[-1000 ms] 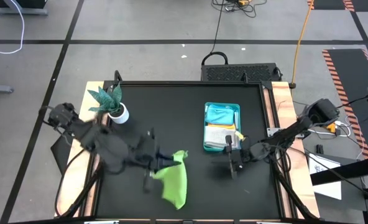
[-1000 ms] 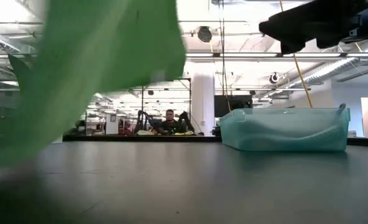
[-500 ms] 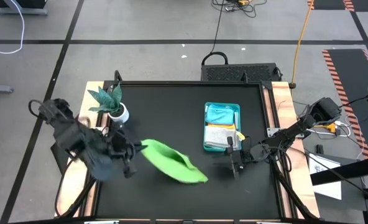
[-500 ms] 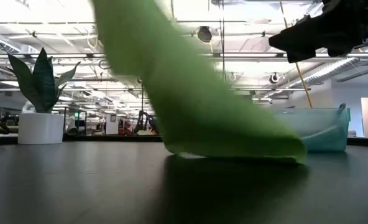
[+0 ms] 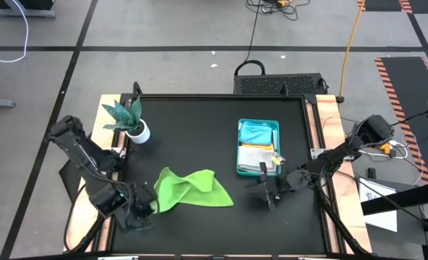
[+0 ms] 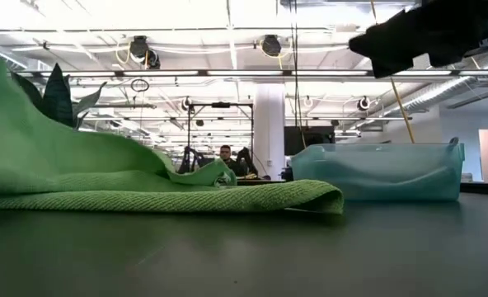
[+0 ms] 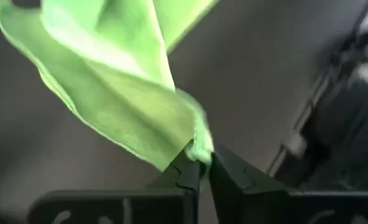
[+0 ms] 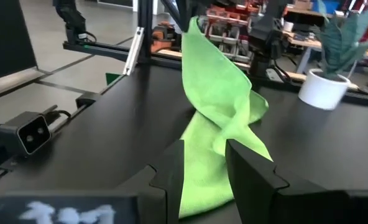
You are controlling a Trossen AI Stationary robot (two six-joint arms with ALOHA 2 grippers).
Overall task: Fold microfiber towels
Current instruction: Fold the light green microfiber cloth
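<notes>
- Lime green towel (image 5: 192, 189) lying rumpled and unfolded on the black table (image 5: 199, 123), toward seven o'clock of the table centre; one corner lifted off the surface at the towel's nine o'clock end.
- Left gripper (image 7: 199, 163) pinched tight on that raised corner, at about eight o'clock near the table's edge; cloth bunched between the fingertips in the left wrist view.
- Right gripper (image 8: 204, 163) hovering above the table at about four o'clock, just below the teal tray (image 5: 275, 127); fingers parted, nothing between them, pointed toward the towel.
- Tray at two o'clock holding a light turquoise towel (image 5: 257, 134) and a white-grey towel (image 5: 255, 156); a scrap of yellow or orange at the tray's lower corner, too small to name.
- Small plant in a white pot (image 5: 137, 131) at ten o'clock, well apart from the work.
- Progress, as a judgement: very early. No fold yet made in the green cloth; spreading flat and squaring up likely to come first, then folding. Cloths in the tray untouched, so most of the task ahead.
- Turquoise towel folded in the tray.
</notes>
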